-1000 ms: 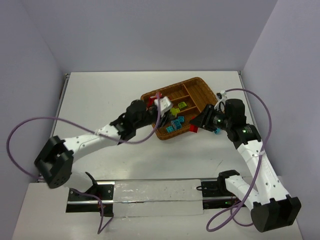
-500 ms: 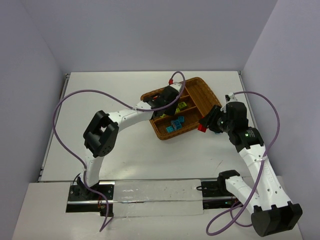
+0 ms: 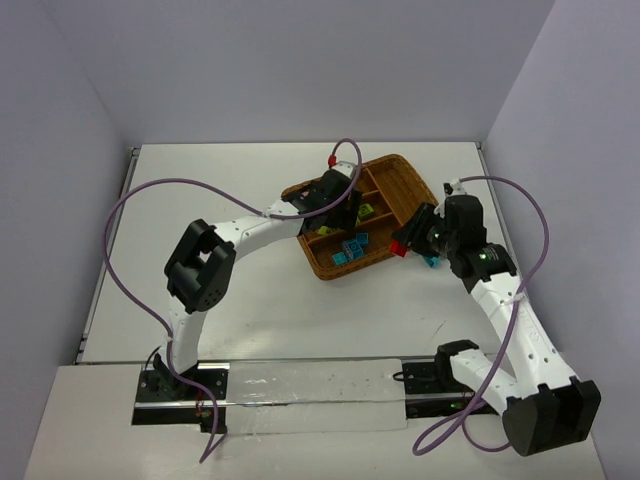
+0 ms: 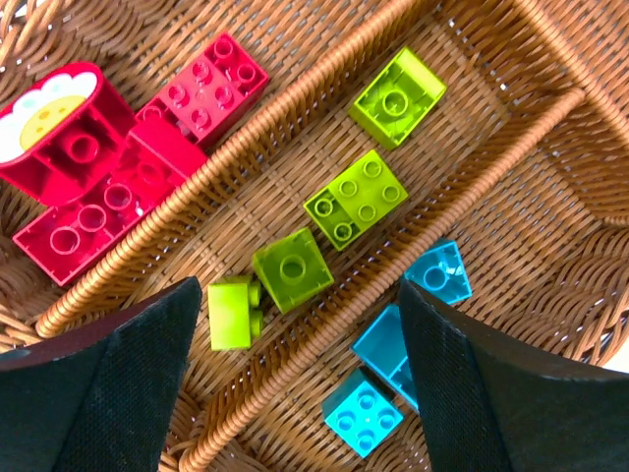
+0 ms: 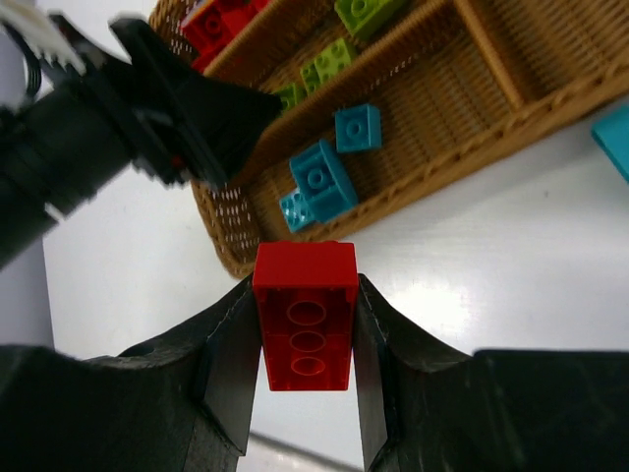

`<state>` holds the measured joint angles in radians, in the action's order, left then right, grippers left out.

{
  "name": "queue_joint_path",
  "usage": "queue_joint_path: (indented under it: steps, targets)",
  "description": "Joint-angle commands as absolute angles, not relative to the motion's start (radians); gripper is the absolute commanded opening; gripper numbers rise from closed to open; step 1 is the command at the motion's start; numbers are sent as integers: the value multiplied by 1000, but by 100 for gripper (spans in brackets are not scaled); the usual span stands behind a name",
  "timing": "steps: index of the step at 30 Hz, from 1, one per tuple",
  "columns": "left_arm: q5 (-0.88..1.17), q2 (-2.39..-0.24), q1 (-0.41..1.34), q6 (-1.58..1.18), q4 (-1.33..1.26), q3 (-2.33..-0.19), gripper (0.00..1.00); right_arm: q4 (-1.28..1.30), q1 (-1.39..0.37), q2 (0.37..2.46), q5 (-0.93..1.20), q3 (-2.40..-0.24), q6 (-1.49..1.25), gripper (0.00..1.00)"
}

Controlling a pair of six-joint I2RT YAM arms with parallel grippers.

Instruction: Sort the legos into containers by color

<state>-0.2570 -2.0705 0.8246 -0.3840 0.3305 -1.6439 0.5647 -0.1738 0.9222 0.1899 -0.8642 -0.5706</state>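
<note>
The brown wicker tray (image 3: 400, 185) lies at the table's middle right. My left gripper (image 3: 343, 203) hovers over it, open with nothing between its fingers (image 4: 128, 393). Beneath it, red legos (image 4: 201, 88) fill one slot, yellow-green legos (image 4: 356, 199) lie in the middle slot, and cyan legos (image 4: 362, 413) sit in the third. My right gripper (image 3: 408, 245) is shut on a red lego (image 5: 306, 315), held just off the tray's right rim (image 5: 393, 202) above the table. One cyan lego (image 3: 432, 261) lies on the table by the right wrist.
A red piece with a white flower print (image 4: 54, 128) rests among the red legos. Purple cables (image 3: 130, 215) loop over both arms. A metal rail (image 3: 300, 385) runs along the near edge. Grey walls close in the back and sides.
My left arm swung down over the tray and its jaws, shut half a second ago, now stand open. My right gripper has stayed beside the tray with the red lego.
</note>
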Motion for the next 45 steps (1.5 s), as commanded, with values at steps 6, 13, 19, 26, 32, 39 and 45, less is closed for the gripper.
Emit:
queue_joint_path:
  steps: [6,13,19,26,32,39,45]
  targets:
    - [-337,-1814,805,-454,394,-1560,88,280,-289,1231,-42,-1036,-621,24]
    - [-473,-1516,712,-663,477,-1358,88,202,-338,1539,-130,-1249,-615,25]
    - [-521,-1327,697,-781,499,-1213,88,193,-358,1769,-156,-1427,-611,26]
    - [-494,-1259,695,-813,496,-1135,88,218,-367,1962,-141,-1623,-624,34]
    - [-473,-1243,695,-821,490,-1109,88,284,-378,2096,-138,-1780,-615,73]
    - [-481,-1257,695,-808,492,-1115,88,301,-380,1984,-200,-1733,-591,80]
    - [-500,-1263,695,-791,482,-1106,87,242,-339,1646,-287,-1419,-578,80]
